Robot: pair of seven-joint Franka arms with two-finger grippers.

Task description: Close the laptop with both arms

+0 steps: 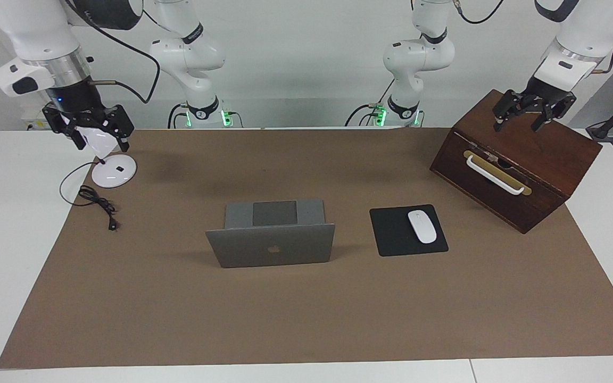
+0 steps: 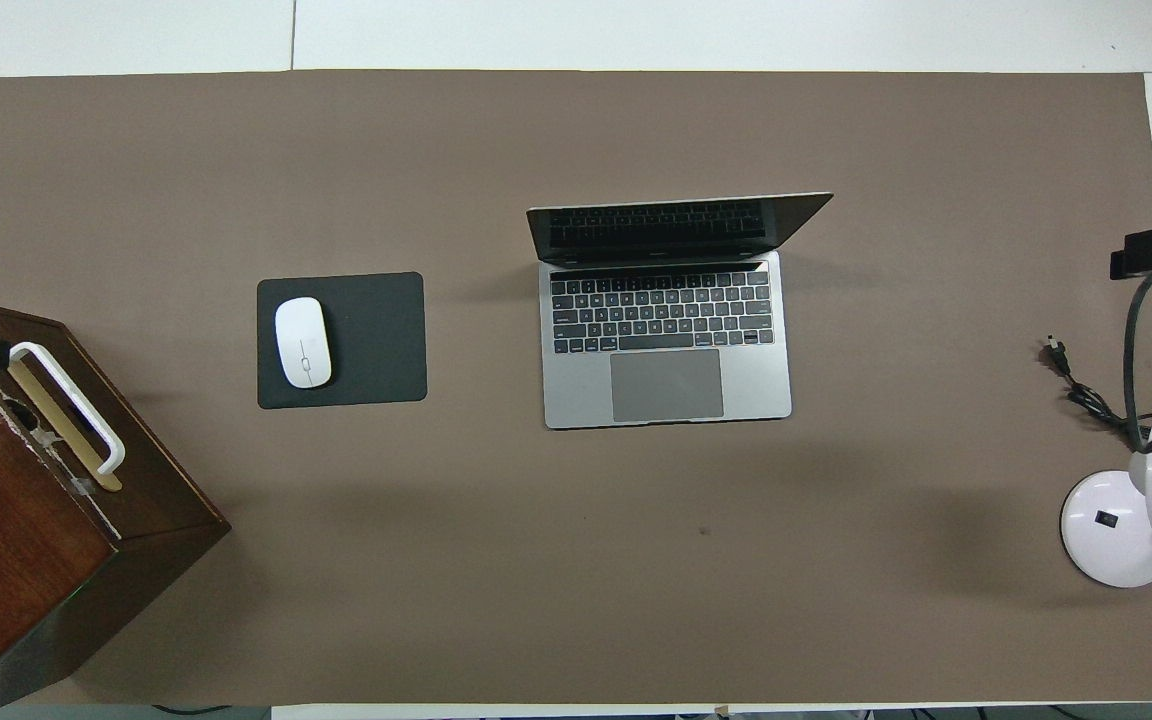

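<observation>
The silver-grey laptop stands open in the middle of the brown mat, its lid with the apple logo raised and its keyboard toward the robots; the overhead view shows its keyboard and trackpad. My left gripper is open and empty, up over the wooden box at the left arm's end. My right gripper is open and empty, up over the white desk lamp at the right arm's end. Both grippers are well away from the laptop. Only their black tips show in the overhead view.
A black mouse pad with a white mouse lies beside the laptop toward the left arm's end. A dark wooden box with a white handle stands past it. A white lamp and its black cable are at the right arm's end.
</observation>
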